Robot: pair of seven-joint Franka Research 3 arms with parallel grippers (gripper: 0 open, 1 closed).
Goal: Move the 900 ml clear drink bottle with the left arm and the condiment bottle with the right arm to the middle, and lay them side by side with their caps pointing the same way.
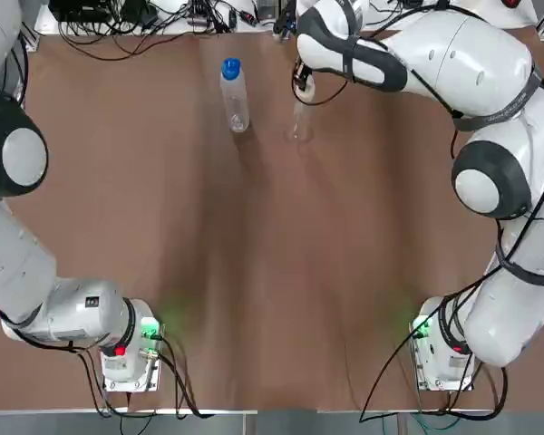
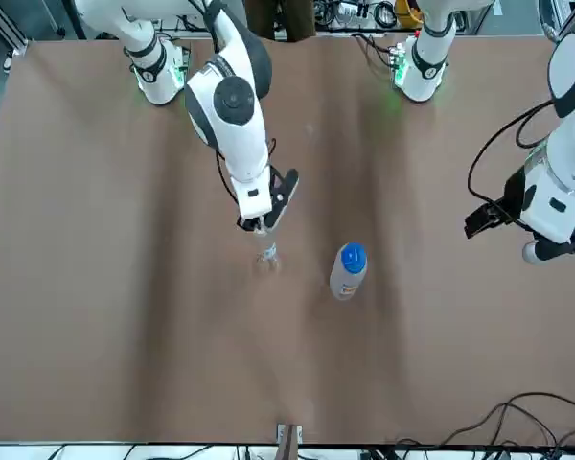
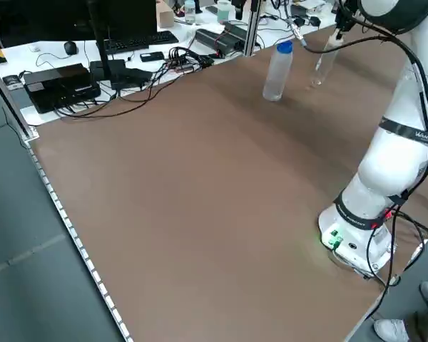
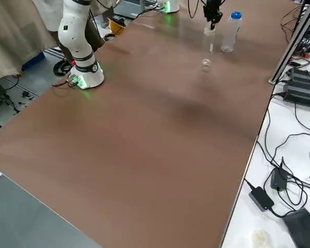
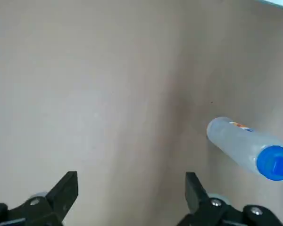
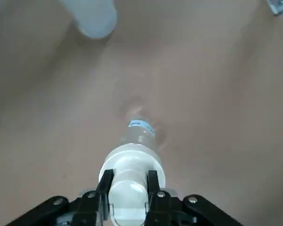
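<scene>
My overhead camera looks straight down on the table (image 1: 254, 272), arm bases at six o'clock; the front camera faces back from twelve. Raised side cameras look diagonally in from nine and three. Wrist cameras peer down at close range. The four fixed views and the left wrist share the blue-capped drink bottle (image 1: 234, 95) near twelve.

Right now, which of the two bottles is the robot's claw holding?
The small clear condiment bottle with the pale cap: the right claw pinches its top. The bigger drink bottle with the blue cap stands free beside it.
</scene>
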